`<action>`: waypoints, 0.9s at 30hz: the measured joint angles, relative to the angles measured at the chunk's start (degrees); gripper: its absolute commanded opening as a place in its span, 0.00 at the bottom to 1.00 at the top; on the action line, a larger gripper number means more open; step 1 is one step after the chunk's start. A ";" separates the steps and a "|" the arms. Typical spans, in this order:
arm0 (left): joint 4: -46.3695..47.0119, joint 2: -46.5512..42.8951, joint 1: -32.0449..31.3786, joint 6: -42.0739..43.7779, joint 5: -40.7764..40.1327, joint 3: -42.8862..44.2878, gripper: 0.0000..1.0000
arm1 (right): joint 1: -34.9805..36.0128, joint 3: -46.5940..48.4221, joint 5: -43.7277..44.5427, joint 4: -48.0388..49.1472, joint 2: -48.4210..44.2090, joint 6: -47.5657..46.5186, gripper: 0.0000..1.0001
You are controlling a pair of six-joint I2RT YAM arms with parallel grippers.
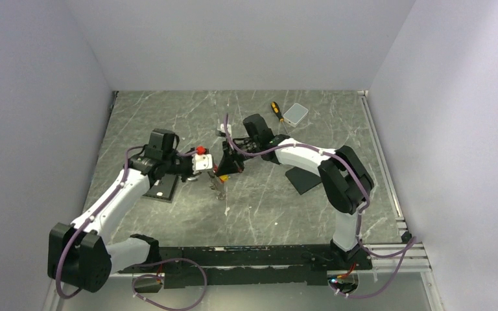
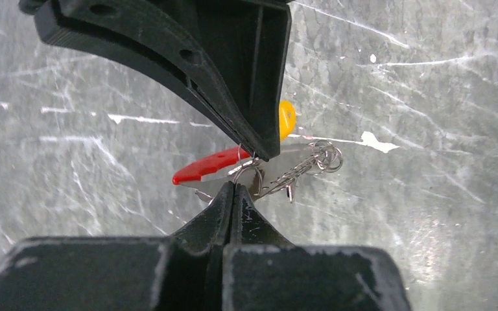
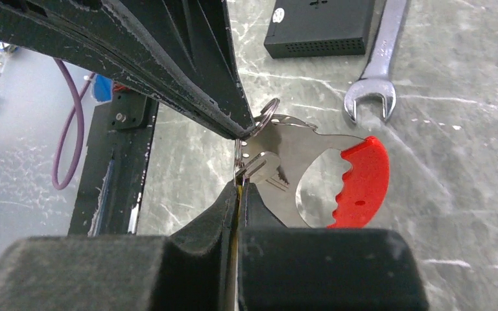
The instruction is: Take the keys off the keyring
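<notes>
Clamped shut at the left pincer (image 2: 234,186), both tips pressed together on the thin wire loop of the keyring (image 2: 249,168). Shut likewise at the right pincer (image 3: 238,184), nipping the keys (image 3: 259,166): a silvery one poking out just above the tips, a thin brass-yellow edge sandwiched between the fingers. Tip almost against tip, the bunch strung between the two near the middle of the desk (image 1: 266,214). Contact with the desk below: none.

Hanging off the ring just beside the left tips: a red curved strip (image 2: 209,165) on a flat silvery plate, and a short chain piece (image 2: 301,170) trailing off to one side. Behind the left pincer's finger, a rounded yellow bit, only partly seen.

Farther out, lying flat near the red strip: a silver wrench (image 3: 375,71), with a black box (image 3: 318,26) beside its handle. Near the far edge, well apart from both pincers: a yellow-handled screwdriver (image 1: 276,111) next to a small clear box (image 1: 296,115). Under the right forearm, a dark flat slab (image 1: 303,180).
</notes>
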 measured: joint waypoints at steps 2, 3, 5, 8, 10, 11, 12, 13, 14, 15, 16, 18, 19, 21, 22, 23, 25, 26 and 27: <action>1.53 -2.21 0.96 -3.67 -0.24 -2.27 0.00 | 0.68 0.33 -0.33 0.90 0.87 0.87 0.00; 2.19 -3.13 1.40 -5.42 -0.44 -3.23 0.00 | 1.07 0.44 -0.35 1.38 1.22 1.20 0.00; 2.84 -4.52 2.19 -8.26 -1.07 -4.59 0.00 | 1.84 0.72 -0.24 2.32 1.92 1.75 0.00; 2.01 -5.18 3.10 -10.69 -1.95 -5.84 0.00 | 2.84 0.98 -0.35 3.50 3.50 3.10 0.00; 0.61 -5.20 3.50 -10.67 -2.32 -6.62 0.00 | 3.41 0.98 -0.81 3.96 4.90 4.13 0.00; 0.04 -5.33 3.67 -10.29 -2.32 -6.97 0.00 | 3.65 0.98 -1.03 4.22 5.51 4.52 0.00; -0.59 -5.62 3.91 -9.35 -2.32 -7.48 0.00 | 3.87 0.98 -1.29 4.61 5.97 4.92 0.00; -0.92 -5.97 4.07 -8.66 -2.29 -7.89 0.00 | 4.02 0.98 -1.42 4.94 6.25 5.38 0.00; -1.44 -6.40 4.15 -7.67 -2.27 -8.22 0.00 | 4.20 0.98 -1.64 5.33 6.51 5.90 0.00; -1.77 -6.80 4.20 -6.88 -2.27 -8.46 0.00 | 4.35 0.98 -1.88 5.62 6.69 6.32 0.00; -2.56 -7.23 4.28 -5.33 -2.01 -8.61 0.00 | 4.48 0.98 -2.03 5.88 6.82 6.71 0.00; -3.43 -7.89 4.42 -2.71 -1.55 -8.98 0.00 | 4.76 0.96 -2.38 6.10 7.02 7.21 0.00; -3.80 -8.31 4.46 -1.22 -1.33 -9.38 0.00 | 4.90 0.96 -2.51 6.16 7.19 7.41 0.00; -4.35 -8.96 4.42 1.51 -1.18 -10.38 0.00 | 5.16 0.85 -2.71 6.29 7.61 7.54 0.00; -4.42 -9.14 4.17 2.75 -1.25 -11.02 0.00 | 5.31 0.61 -2.73 6.29 7.82 7.63 0.00; -4.79 -9.14 3.91 3.26 -1.68 -11.39 0.00 | 5.38 0.28 -2.47 6.10 7.96 7.61 0.00; -5.95 -8.87 2.99 4.31 -3.04 -12.72 0.00 | 4.94 -0.39 -2.01 5.55 8.26 7.28 0.00; -6.54 -8.37 2.14 4.59 -3.87 -13.44 0.00 | 4.59 -0.72 -1.64 5.29 8.44 7.10 0.00; -6.86 -7.76 1.44 4.92 -4.63 -13.81 0.00 | 4.26 -1.03 -1.22 4.94 8.66 6.93 0.00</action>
